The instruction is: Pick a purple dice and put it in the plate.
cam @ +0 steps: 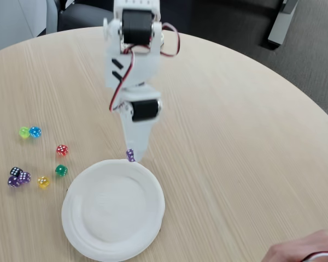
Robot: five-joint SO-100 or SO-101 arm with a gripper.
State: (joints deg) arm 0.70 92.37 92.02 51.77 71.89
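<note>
Fixed view: the jaws (130, 156) pinch the purple dice (130, 155) between their tips, poised just above the far rim of the plate (113, 210) below them, apparently ready to release. Spare dice (42, 182) lie leftward on the desk (235, 136).

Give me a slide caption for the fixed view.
White gripper holds a purple dice at the plate rim, other dice scattered left.
</note>
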